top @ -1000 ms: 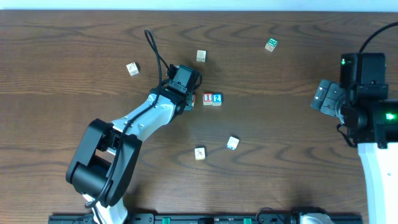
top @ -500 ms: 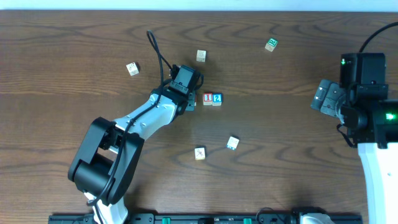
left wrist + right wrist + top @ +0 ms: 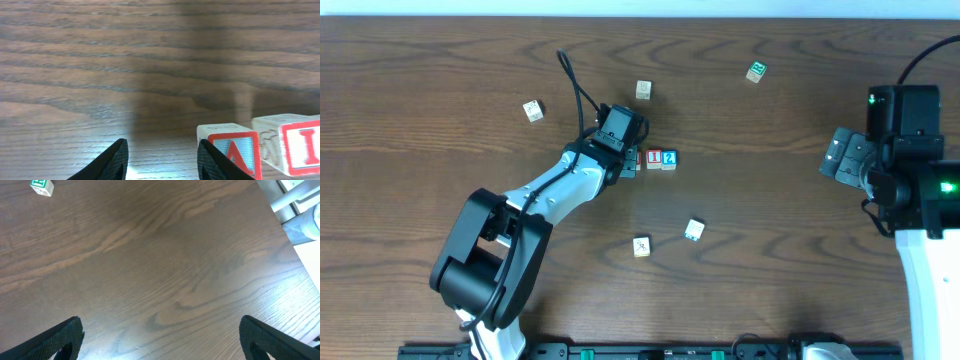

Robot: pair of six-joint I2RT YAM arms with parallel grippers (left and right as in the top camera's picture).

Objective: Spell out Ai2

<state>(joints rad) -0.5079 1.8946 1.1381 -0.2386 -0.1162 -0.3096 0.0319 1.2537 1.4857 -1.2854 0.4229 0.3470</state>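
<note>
left gripper (image 3: 162, 161) edged right, arm (image 3: 555, 190) outstretched, jaws apart beside cube a (image 3: 234, 152)

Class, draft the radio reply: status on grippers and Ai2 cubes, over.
Left gripper open, empty. Right gripper open, empty. A cube, I cube, 2 cube lined up. Nothing blocking.

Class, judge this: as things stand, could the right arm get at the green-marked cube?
Probably yes: the right gripper stands wide open, only bare table lies between it and the green-marked cube, and nothing else stands nearby.
</note>
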